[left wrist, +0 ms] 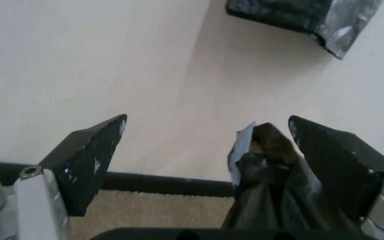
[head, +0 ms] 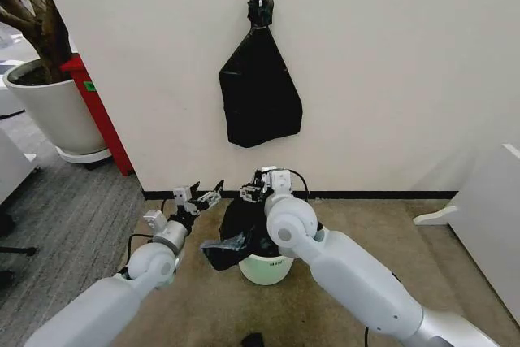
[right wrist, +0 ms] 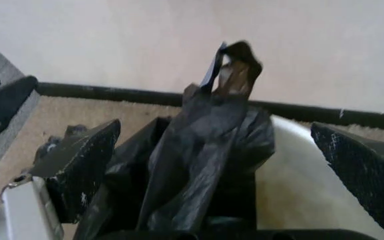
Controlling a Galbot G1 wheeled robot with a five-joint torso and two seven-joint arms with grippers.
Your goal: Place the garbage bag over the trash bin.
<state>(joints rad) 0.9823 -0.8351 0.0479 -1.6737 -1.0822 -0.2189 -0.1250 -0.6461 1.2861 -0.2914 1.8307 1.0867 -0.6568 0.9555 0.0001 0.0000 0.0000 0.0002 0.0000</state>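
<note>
One trash bin (head: 264,268) stands on the tan carpet (head: 366,225) near the wall's black baseboard (head: 382,195), low at centre of the head view. It is cream-white, and its lower wall has small dark lettering.

One garbage bag (head: 236,237), glossy and crumpled, is bunched on top of the bin. A flap hangs past the rim toward 9 o'clock. In the right wrist view a peak of the film (right wrist: 209,145) stands up between the tool's fingers, with the bin's pale wall (right wrist: 305,185) beside it.

Two tools are at work.
- Left tool (head: 200,198): at about 10 o'clock from the bin, just beside the bag. Its fingers are spread wide. The left wrist view shows a fold of black film (left wrist: 272,185) lying against the inside of one finger (left wrist: 335,160); the other finger stands well apart, with nothing pinched.
- Right tool (head: 258,187): over the back of the bin, at 12 o'clock from it. Its fingers are spread wide on either side of the raised film, not closed on it.

A second black bag (head: 258,95) hangs on the wall from a hook (head: 261,6), well above the bin. It tapers to a knotted top.

One large white plant pot (head: 53,111) sits at 10 o'clock in the head view, with a red panel (head: 101,115) beside it.
</note>
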